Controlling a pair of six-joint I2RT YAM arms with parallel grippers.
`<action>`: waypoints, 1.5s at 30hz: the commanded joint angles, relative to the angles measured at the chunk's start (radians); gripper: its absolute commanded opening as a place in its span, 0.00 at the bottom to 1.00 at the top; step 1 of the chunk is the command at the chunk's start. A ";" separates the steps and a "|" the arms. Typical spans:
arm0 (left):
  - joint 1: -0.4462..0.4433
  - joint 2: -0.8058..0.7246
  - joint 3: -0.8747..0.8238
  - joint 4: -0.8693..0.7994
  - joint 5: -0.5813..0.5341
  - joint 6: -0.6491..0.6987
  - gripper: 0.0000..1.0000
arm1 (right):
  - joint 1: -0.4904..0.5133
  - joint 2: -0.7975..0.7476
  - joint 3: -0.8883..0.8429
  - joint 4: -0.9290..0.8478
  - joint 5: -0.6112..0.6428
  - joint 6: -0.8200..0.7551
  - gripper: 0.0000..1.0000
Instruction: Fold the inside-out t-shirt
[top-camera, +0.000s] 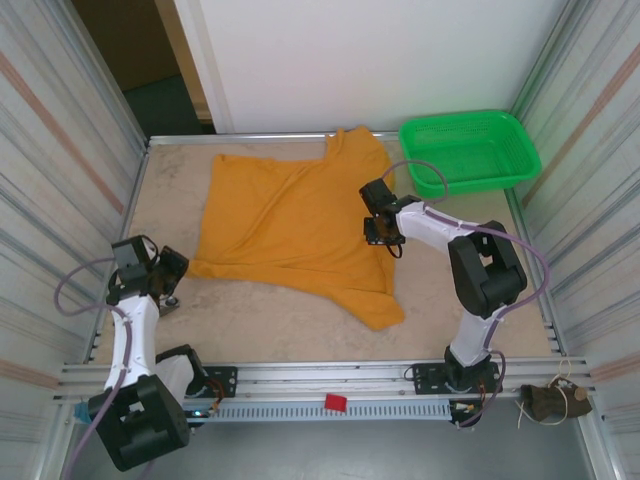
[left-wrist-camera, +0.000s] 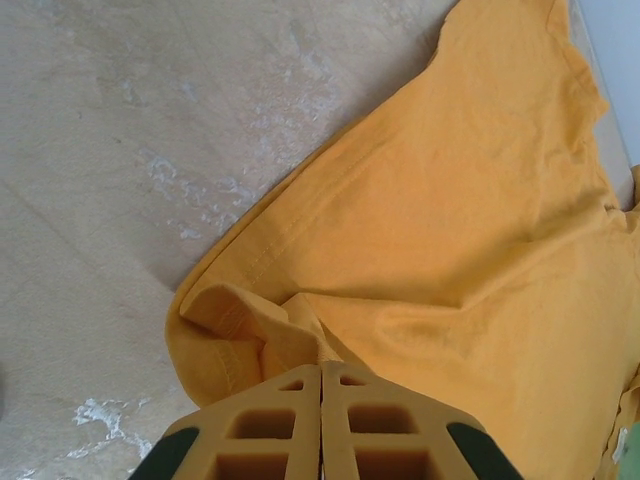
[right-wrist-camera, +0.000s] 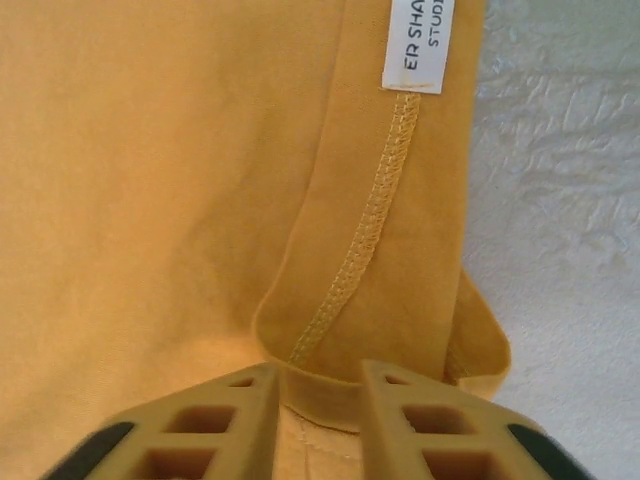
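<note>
At eight o'clock, the left gripper (top-camera: 168, 273) is pressed shut at the near corner of the t-shirt (top-camera: 290, 220); I cannot tell if it pinches cloth. The t-shirt lies spread mid-table. At its three o'clock edge, the right gripper (right-wrist-camera: 320, 375) is narrow around a seam fold. The step seems to be taking hold; next, lift evenly. The lettering on the tag (right-wrist-camera: 418, 45) is cut off.

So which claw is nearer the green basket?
Right. The right claw pinches the shirt just left of the basket's near corner; the left claw sits across the table, by the shirt's opposite corner.
</note>
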 joint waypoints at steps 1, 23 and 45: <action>0.007 -0.020 -0.011 -0.019 -0.006 0.005 0.07 | -0.021 0.000 -0.019 0.000 0.034 -0.002 0.12; 0.016 -0.040 -0.023 -0.020 0.014 0.004 0.07 | -0.167 -0.217 -0.217 0.031 0.023 0.088 0.00; 0.016 -0.037 -0.026 -0.007 0.025 -0.009 0.07 | -0.029 0.082 0.083 -0.052 0.039 -0.129 0.60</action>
